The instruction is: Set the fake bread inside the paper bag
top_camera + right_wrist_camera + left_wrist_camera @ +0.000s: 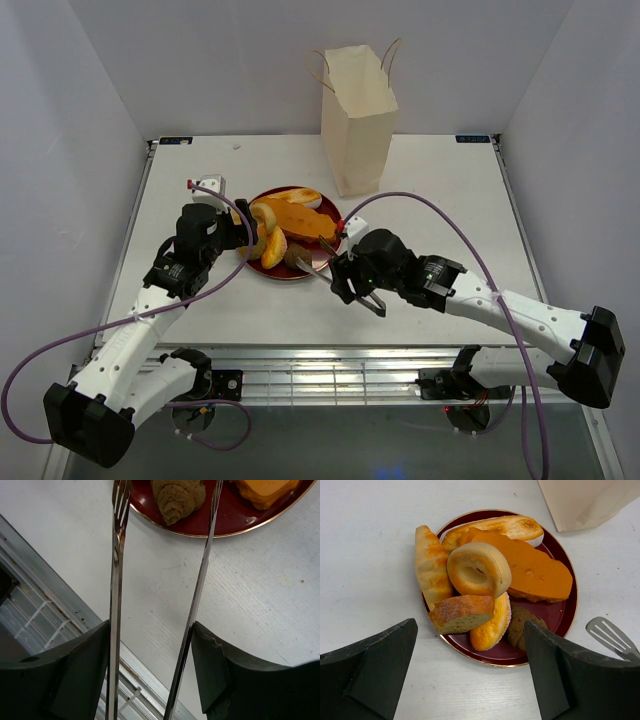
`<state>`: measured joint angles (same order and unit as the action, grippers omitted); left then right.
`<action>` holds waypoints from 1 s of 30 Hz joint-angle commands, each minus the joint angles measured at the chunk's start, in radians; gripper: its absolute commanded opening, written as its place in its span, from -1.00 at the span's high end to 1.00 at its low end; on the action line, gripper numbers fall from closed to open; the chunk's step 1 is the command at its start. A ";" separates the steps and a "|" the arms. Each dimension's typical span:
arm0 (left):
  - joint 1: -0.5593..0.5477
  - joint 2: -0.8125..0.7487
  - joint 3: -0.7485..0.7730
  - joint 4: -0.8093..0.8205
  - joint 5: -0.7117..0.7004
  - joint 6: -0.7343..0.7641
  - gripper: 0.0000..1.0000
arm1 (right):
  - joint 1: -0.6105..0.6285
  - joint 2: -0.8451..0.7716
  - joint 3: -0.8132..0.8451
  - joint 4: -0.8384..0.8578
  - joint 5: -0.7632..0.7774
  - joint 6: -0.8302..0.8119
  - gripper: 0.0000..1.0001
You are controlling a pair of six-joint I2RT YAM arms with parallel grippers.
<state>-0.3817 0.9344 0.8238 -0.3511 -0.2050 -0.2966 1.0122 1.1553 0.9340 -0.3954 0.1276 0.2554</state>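
Observation:
The fake bread lies piled on a dark red plate. In the left wrist view I see a ring, a long roll, a flat orange wedge and a small brown piece. The paper bag stands upright behind the plate. My left gripper is open and empty high above the plate's left rim. My right gripper holds metal tongs. Their tips straddle the brown piece at the plate's edge.
The tongs' slotted tip shows at the right of the left wrist view. The table's front edge and metal rail lie just below my right gripper. White walls enclose the table on three sides.

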 commanded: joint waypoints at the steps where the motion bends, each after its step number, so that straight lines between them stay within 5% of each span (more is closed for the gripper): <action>1: 0.000 -0.008 0.020 -0.008 -0.014 0.002 -0.95 | 0.023 0.015 0.006 0.021 0.003 0.001 -0.36; 22: 0.000 0.010 0.024 -0.015 0.012 0.004 -0.95 | 0.035 0.175 -0.035 0.159 0.020 0.007 -0.29; 30: 0.000 0.011 0.025 -0.017 0.016 0.004 -0.95 | 0.037 0.190 -0.009 0.144 0.049 0.016 0.05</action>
<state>-0.3817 0.9485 0.8238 -0.3569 -0.1982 -0.2966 1.0431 1.3510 0.8883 -0.2874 0.1513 0.2630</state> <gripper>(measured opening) 0.975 0.498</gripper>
